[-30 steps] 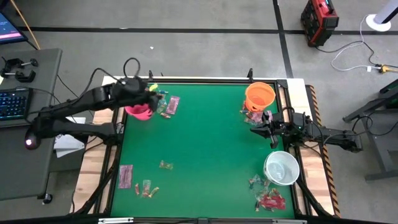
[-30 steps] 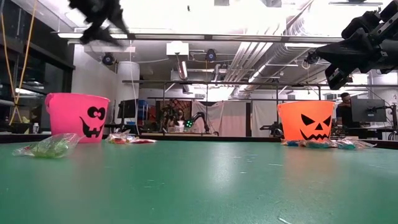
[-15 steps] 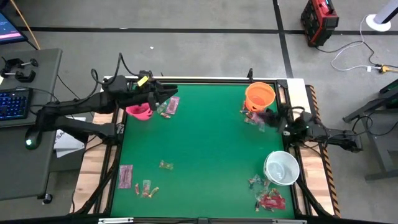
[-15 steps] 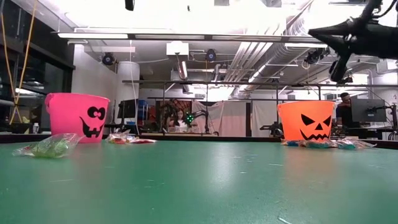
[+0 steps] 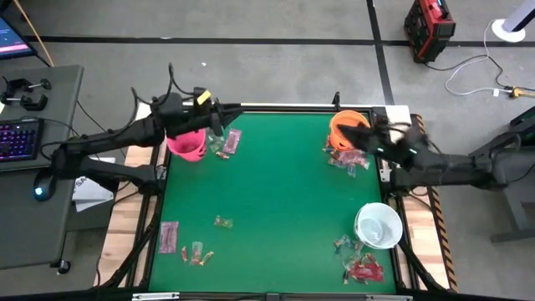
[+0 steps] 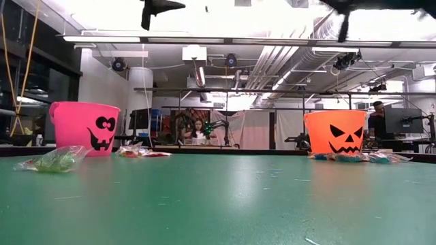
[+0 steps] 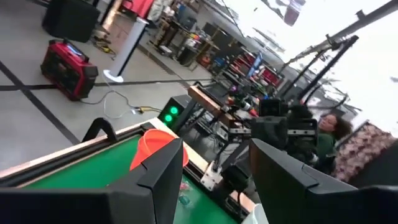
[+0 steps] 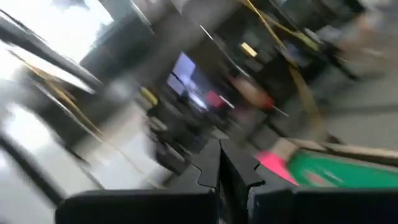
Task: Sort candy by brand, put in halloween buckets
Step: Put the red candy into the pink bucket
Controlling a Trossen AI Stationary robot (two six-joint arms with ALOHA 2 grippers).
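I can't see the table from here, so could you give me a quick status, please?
Left gripper open, empty, high up, past pink bucket. Right gripper shut, by orange bucket. Candy still scattered on table. Nothing blocking.

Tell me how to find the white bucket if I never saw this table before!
Look down on the green table and go to the side where the right arm reaches in. The white bucket stands there near the front corner, with a little heap of red candy just beside it. The other two buckets are bright orange and pink; this one is white and solid.
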